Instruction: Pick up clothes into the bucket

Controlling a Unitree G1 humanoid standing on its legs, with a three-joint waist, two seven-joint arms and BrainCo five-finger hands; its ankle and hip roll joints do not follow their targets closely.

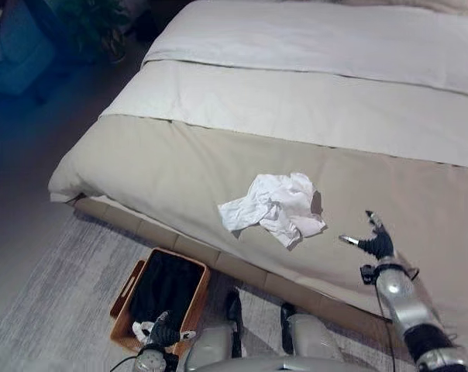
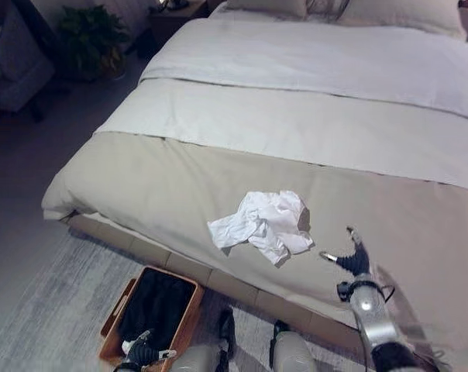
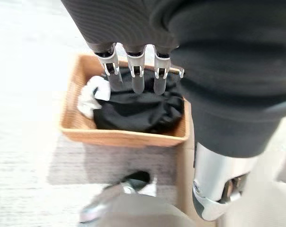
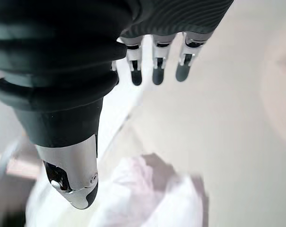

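A crumpled white garment [image 1: 275, 206] lies on the beige bedspread near the bed's front edge. My right hand [image 1: 376, 241] hovers over the bed just right of it, fingers [image 4: 156, 71] straight and spread, holding nothing; the white garment [image 4: 143, 196] shows below them in the right wrist view. On the floor beside the bed stands an orange-brown basket [image 1: 125, 288] holding dark clothes [image 3: 138, 109] and a bit of white cloth [image 3: 93, 94]. My left hand [image 1: 163, 335] hangs low over the basket's near end, fingers [image 3: 136, 75] straight and empty.
The large bed [image 1: 311, 101] with a white sheet and beige cover takes up most of the scene. A grey rug [image 1: 56, 302] lies under the basket. A blue armchair [image 1: 17, 46] and a potted plant [image 2: 91, 39] stand at the far left.
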